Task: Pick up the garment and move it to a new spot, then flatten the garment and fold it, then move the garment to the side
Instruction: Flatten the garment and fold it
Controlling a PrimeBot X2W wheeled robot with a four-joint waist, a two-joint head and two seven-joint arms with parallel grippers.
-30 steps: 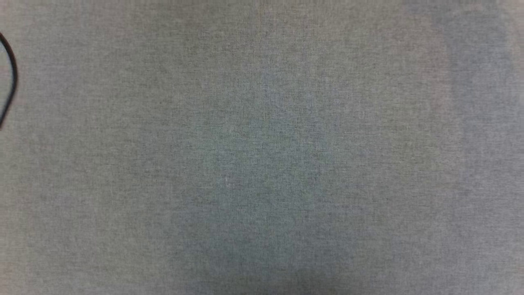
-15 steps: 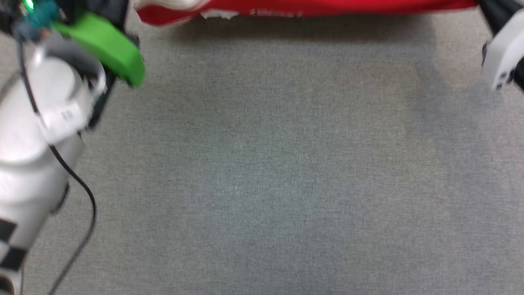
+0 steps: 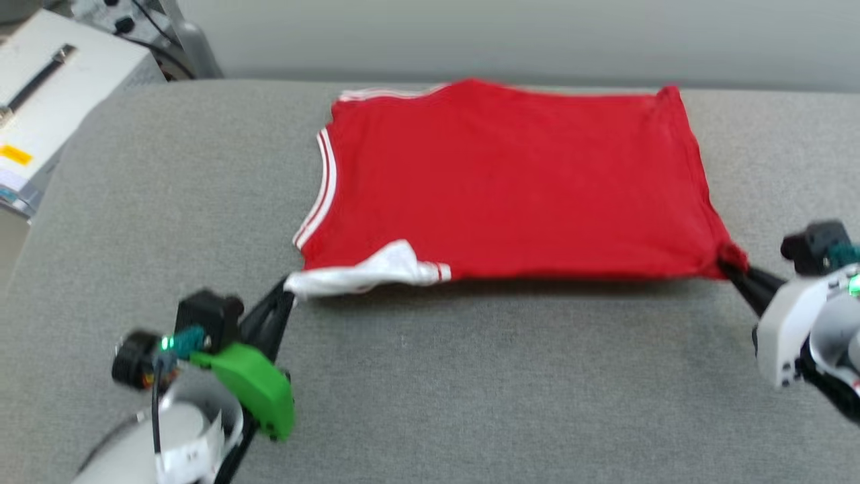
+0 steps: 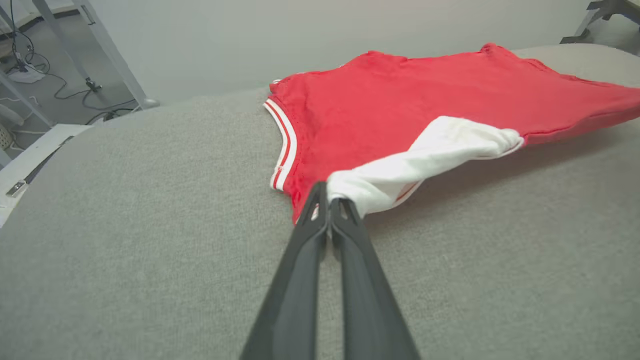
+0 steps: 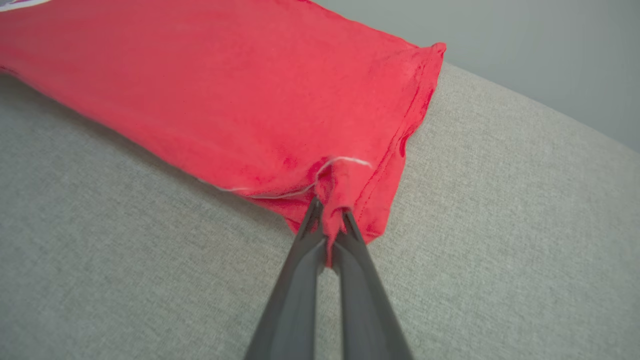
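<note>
**A:** Where was the shirt, and who had it?

**B:** The red jersey T-shirt (image 3: 510, 181) lay on the grey fabric surface (image 3: 470, 390), its near edge apparently lifted a little. The left gripper (image 3: 289, 288) was pinched tight on the white sleeve (image 3: 363, 272). The right gripper (image 3: 730, 267) was clamped on the near hem corner.

**A:** What did the fold need?

**B:** I judged that both corners should travel level and together, with the edge taut. The bunched sleeve should be laid inside before release, or it would poke out.

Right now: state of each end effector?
Left end effector: closed, holding the garment by its white sleeve.
Right end effector: closed, holding the garment's red corner.
</note>
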